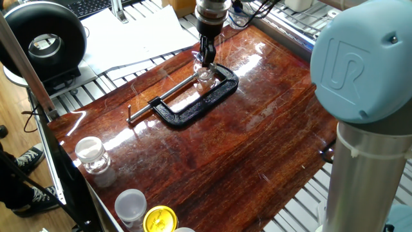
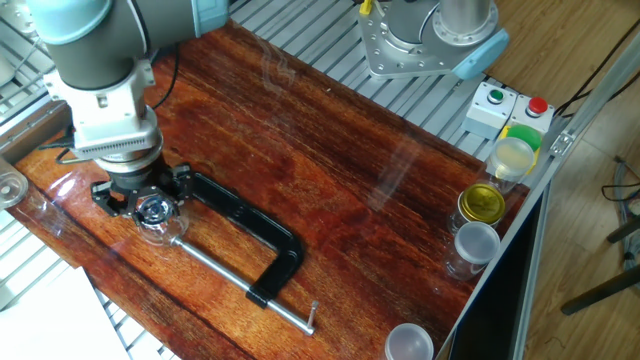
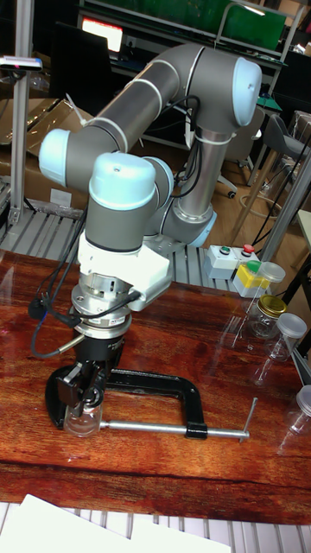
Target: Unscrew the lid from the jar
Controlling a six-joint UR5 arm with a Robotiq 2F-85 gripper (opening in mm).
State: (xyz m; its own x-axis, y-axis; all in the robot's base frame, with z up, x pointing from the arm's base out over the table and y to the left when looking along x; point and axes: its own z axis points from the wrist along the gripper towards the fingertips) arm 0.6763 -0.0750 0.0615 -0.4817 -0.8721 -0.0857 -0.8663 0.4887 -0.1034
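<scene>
Gripper point(image 3: 86, 399) is down on top of the jar point(image 3: 84, 421), fingers point(image 1: 206, 55) closed in narrow around the lid point(image 2: 155, 210). Looks like it's holding the lid, though the actual pad contact is too small to confirm. The jar sits upright on the wooden table point(image 1: 212, 148), pinched in the mouth of the black C-clamp point(image 2: 250, 235), between the frame's end and the screw rod point(image 3: 164, 427). That keeps the body from spinning (good, that's the whole point of the clamp).

My read: this is the unscrew step itself, the lid still seated on the neck. Next move needs wrist rotation about the jar's vertical axis with grip pressure kept on, then a straight lift once the thread lets go. Risk is pads slipping on the lid.
</scene>
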